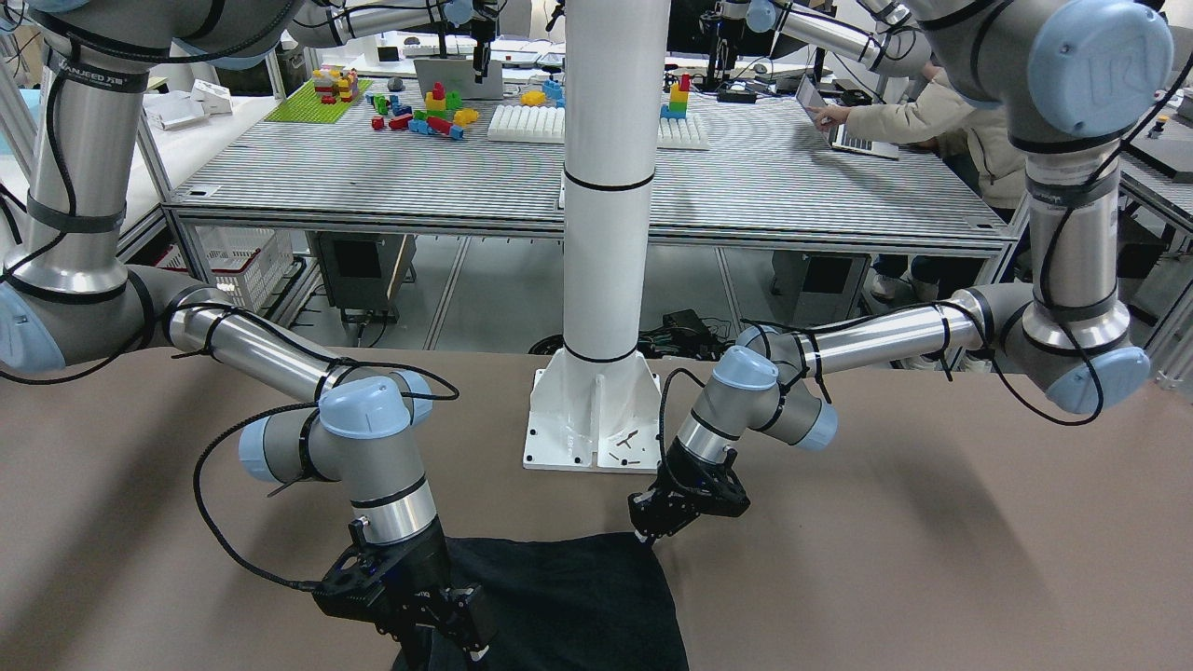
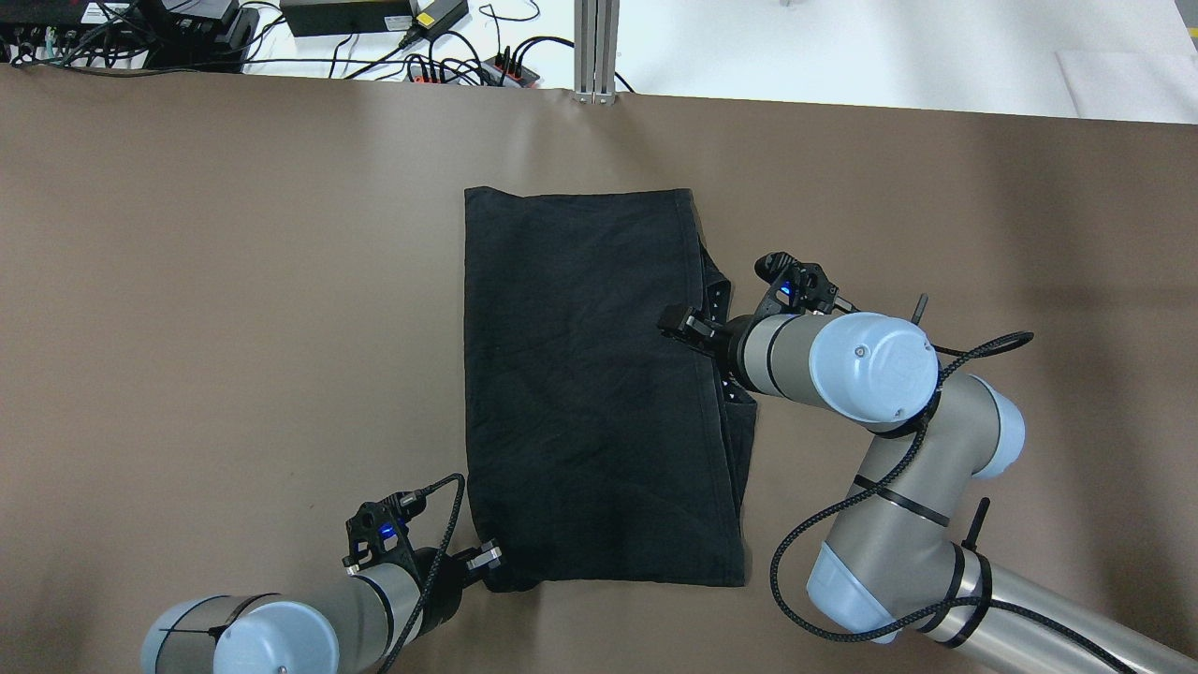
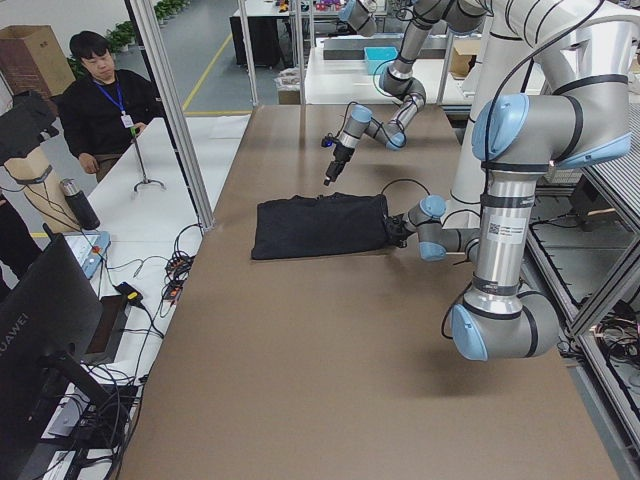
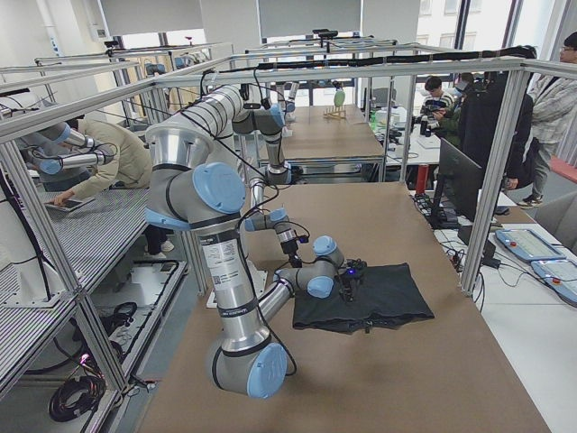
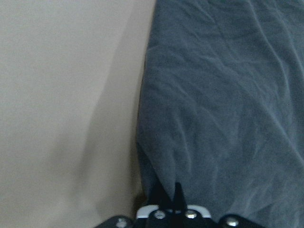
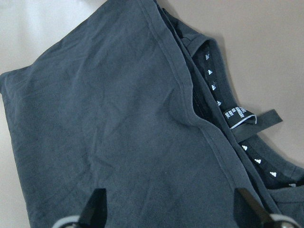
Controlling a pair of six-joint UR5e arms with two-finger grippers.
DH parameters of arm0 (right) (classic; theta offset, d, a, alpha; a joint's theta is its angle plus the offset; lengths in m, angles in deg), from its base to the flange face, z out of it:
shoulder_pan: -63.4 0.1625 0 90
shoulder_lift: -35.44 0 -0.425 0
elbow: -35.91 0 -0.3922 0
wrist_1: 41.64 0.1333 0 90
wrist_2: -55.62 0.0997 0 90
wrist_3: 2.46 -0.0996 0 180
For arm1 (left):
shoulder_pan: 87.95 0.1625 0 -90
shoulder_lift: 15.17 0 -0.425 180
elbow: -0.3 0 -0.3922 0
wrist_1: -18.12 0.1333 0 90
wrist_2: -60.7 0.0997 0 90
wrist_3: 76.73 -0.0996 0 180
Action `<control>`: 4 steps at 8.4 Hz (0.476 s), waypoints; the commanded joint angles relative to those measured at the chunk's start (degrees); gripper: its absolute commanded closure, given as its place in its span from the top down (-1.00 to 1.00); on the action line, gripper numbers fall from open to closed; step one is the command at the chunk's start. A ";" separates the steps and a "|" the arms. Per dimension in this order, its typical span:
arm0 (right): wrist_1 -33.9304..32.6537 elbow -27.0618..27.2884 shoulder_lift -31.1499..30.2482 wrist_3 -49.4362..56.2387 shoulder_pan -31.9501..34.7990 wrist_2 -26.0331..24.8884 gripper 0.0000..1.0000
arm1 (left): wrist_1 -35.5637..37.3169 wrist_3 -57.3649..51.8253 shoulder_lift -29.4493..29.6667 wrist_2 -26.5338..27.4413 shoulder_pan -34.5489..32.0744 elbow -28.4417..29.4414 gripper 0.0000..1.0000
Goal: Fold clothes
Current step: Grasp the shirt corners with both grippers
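The left gripper (image 2: pixel 487 559) sits at the near-left corner of the clothes (image 2: pixel 599 374), a single black, soft, rectangular fabric piece lying flat in the middle of the brown table (image 2: pixel 234 281). In the left wrist view its fingertips (image 5: pixel 176 190) are pressed together with fabric bunched between them, so it appears clamped on that corner.

The long axis of the clothes runs straight away from the robot, with the short ends near and far and the long edges on the left and right. Along the right long edge the layers are uneven, and a dark neck band with small white marks (image 6: pixel 223 114) peeks out from under the top layer.

The right gripper (image 2: pixel 681 325) hovers over that right long edge, about halfway along it. Its fingers (image 6: pixel 97 209) are spread wide and hold nothing.

If the fold is to carry the near end over to the far end, I judge that the right gripper needs the near-right corner (image 2: pixel 735 576). That corner lies back toward the robot, down the same edge. The right gripper is about as near to it as the left one.
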 commanded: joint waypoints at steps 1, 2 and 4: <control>0.00 0.04 -0.04 -0.05 -0.02 -0.07 0.88 | -0.02 -0.10 0.09 0.61 0.16 0.09 -1.00; 0.00 -0.04 -0.04 0.04 -0.02 -0.07 0.88 | -0.37 -0.10 0.26 0.69 0.16 -0.08 -1.00; 0.00 -0.05 -0.13 0.13 -0.11 -0.07 0.88 | -6.22 0.16 2.45 6.01 -0.10 -0.17 -1.00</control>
